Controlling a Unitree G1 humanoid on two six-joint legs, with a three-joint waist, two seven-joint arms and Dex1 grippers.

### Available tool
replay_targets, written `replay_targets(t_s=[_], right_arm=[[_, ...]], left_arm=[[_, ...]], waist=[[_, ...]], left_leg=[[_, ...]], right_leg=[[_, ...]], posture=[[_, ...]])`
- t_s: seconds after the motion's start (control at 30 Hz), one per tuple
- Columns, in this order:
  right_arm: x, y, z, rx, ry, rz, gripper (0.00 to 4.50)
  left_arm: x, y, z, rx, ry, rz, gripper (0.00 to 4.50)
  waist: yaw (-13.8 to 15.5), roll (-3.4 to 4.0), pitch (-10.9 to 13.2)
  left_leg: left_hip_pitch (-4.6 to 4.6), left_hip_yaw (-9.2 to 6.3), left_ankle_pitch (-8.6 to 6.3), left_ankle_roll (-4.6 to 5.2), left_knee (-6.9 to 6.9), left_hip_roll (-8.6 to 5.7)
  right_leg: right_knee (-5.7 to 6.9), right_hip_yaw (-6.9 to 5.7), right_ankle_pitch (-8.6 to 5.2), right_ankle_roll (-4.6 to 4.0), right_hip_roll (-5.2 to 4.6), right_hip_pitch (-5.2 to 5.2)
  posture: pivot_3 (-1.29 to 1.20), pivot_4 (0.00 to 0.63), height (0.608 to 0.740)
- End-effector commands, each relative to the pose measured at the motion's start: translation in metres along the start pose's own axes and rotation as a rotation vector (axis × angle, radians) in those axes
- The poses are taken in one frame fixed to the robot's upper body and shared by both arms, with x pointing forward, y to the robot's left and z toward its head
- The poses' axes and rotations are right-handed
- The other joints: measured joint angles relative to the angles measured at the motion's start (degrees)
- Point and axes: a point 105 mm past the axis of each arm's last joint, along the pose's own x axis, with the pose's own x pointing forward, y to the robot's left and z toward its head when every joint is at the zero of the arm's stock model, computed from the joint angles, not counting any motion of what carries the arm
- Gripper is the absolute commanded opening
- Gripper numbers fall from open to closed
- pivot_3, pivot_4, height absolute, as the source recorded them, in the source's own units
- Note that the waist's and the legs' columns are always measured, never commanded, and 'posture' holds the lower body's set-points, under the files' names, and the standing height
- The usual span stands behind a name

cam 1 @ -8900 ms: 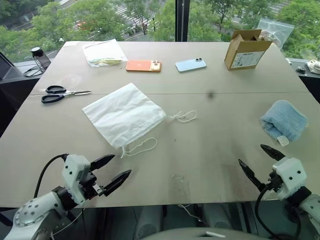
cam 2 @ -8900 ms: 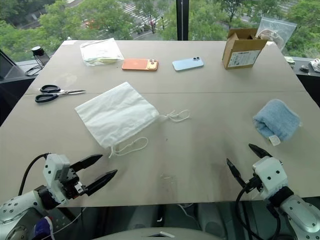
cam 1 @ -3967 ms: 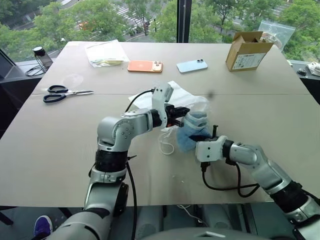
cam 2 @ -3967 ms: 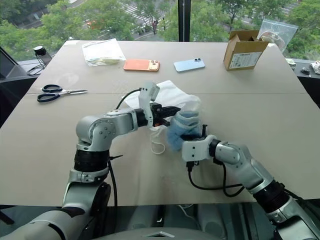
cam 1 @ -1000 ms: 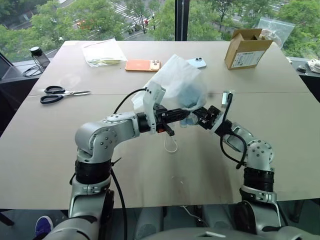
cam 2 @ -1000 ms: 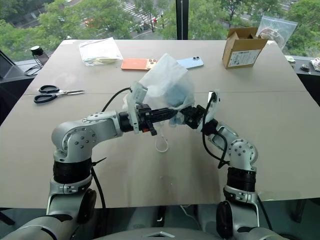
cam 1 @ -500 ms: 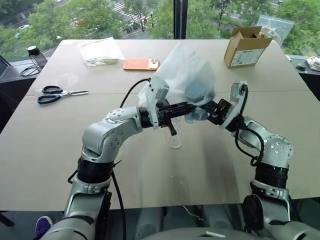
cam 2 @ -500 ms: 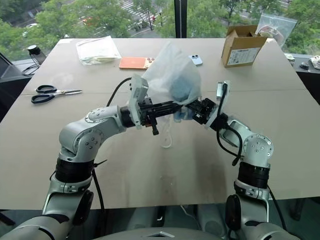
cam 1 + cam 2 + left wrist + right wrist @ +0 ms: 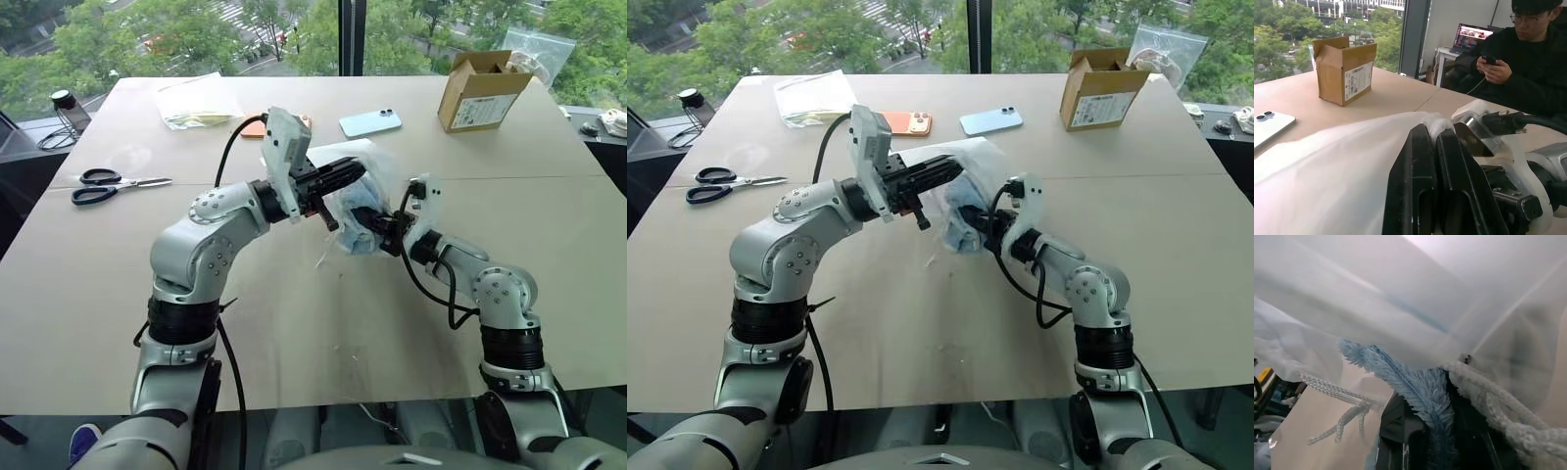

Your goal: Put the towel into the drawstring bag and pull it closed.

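Over table [image 9: 118, 294], towel [image 9: 361, 217] in bag [image 9: 377, 166] btwn both grippers.

cardboard box [image 9: 1345, 67] label, print illegible

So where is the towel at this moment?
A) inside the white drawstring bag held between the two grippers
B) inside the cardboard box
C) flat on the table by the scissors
A: the towel shows blue through the thin drawstring bag, held up between the left gripper and right gripper.

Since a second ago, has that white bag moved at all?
Yes. The drawstring bag has dropped: it then stood up against the blue phone, hiding part of it; now it sits lower, clear of the phone, nearer the table.
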Motion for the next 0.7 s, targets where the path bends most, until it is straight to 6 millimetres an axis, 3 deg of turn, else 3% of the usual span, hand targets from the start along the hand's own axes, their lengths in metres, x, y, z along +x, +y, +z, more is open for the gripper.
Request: replay_targets(t_s=[0.03,0.27,0.5,0.57,0.7], right_arm=[[-0.001,0.019,0.017,0.088,-0.093,0.107,0.03],[-0.001,0.025,0.042,0.433,-0.263,0.205,0.03],[0.006,0.029,0.044,0.572,-0.291,0.228,0.03],[0.012,0.032,0.044,0.573,-0.284,0.228,0.03],[0.025,0.037,0.033,0.304,-0.221,0.139,0.03]], left_arm=[[-0.007,-0.003,-0.002,-0.005,-0.008,-0.018,0.0],[-0.022,-0.004,-0.023,-0.076,0.044,0.011,0.0],[-0.013,-0.038,-0.008,-0.184,-0.017,-0.125,0.0],[-0.008,-0.051,-0.003,-0.213,-0.026,-0.175,0.0],[0.0,-0.061,0.003,-0.296,-0.058,-0.202,0.0]], waist=[[0.02,0.0,0.0],[0.06,0.02,0.01],[0.05,0.01,0.01],[0.04,0.01,0.01],[-0.24,0.03,0.02]], left_leg=[[0.0,0.0,0.0,0.0,0.0,0.0],[0.0,-0.13,0.0,0.0,0.01,0.06],[-0.01,-0.09,0.0,0.0,0.01,0.04],[-0.01,-0.1,0.0,0.0,0.02,0.05],[0.02,-0.07,0.0,0.0,0.02,0.05]], right_leg=[[0.0,0.0,0.0,0.0,0.01,0.0],[0.01,0.01,0.01,-0.01,0.0,0.0],[0.01,-0.01,0.0,-0.01,-0.01,0.01],[0.02,-0.01,0.0,0.0,0.0,0.01],[0.03,0.04,0.0,0.0,0.03,0.0]], posture=[[0.0,0.15,0.74],[0.0,0.15,0.74],[0.0,0.15,0.74],[0.0,0.15,0.74],[0.0,0.15,0.74]])
